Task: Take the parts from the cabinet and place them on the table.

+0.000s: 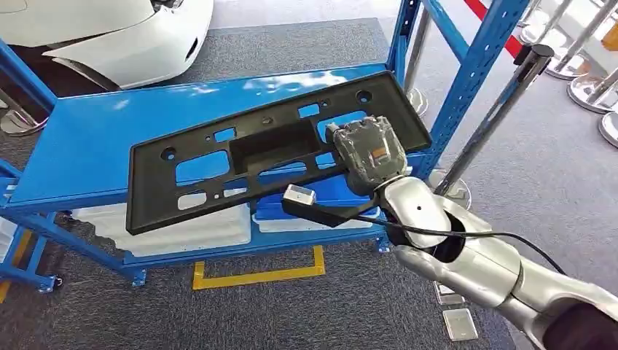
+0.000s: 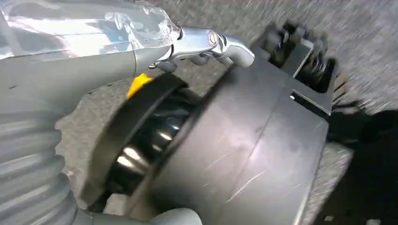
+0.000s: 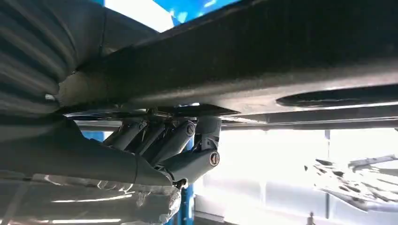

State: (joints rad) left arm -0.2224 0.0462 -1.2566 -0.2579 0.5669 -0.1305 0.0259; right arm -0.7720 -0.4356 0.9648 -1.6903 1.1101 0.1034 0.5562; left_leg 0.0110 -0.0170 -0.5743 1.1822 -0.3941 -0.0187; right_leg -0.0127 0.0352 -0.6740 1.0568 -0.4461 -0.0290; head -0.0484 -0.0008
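A long black plastic panel (image 1: pixel 240 157) with several cut-outs lies tilted over the blue cabinet shelf (image 1: pixel 87 138), its near left corner hanging past the shelf's front edge. My right hand (image 1: pixel 368 153) grips the panel near its right end, the back of the hand on top. The right wrist view has the panel's dark underside (image 3: pixel 263 56) close above, with the fingers (image 3: pixel 173 140) curled beneath it. My left hand (image 2: pixel 94 51) hangs over the grey carpet, holding nothing; its thumb and one finger show.
White moulded parts (image 1: pixel 182 230) lie on the lower shelf. Blue uprights (image 1: pixel 474 65) frame the cabinet's right side, and a black post (image 1: pixel 503 102) leans just beyond. A white car body (image 1: pixel 124 36) stands behind at the left. Chrome stanchions (image 1: pixel 583 80) stand far right.
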